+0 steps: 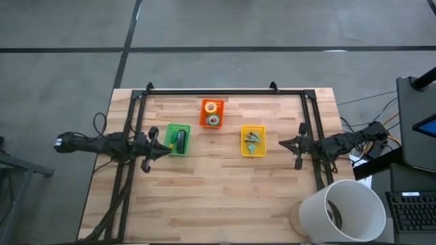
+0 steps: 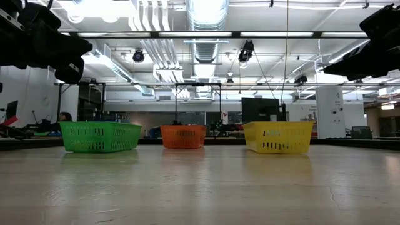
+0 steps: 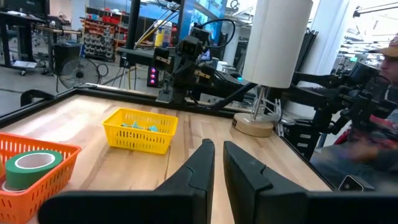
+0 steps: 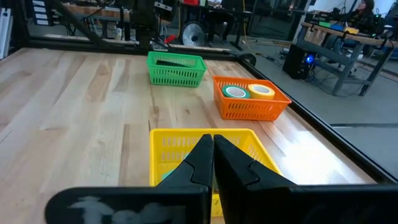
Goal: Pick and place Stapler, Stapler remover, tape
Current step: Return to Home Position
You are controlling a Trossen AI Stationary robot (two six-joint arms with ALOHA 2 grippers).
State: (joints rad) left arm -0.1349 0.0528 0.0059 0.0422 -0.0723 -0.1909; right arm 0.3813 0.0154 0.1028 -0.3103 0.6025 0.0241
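The black stapler lies in the green basket. A yellow tape roll and a green tape roll lie in the orange basket; the right wrist view shows both rolls. Small teal pieces lie in the yellow basket. My left gripper hovers just left of the green basket, its fingers drawn together, holding nothing. My right gripper hovers right of the yellow basket, shut and empty. No red-orange rolls show.
A black rail frame runs along the table's far edge and down both sides. A large white cylinder stands at the near right corner. The three baskets sit in a triangle, the orange one farthest back. A person is beyond the right edge.
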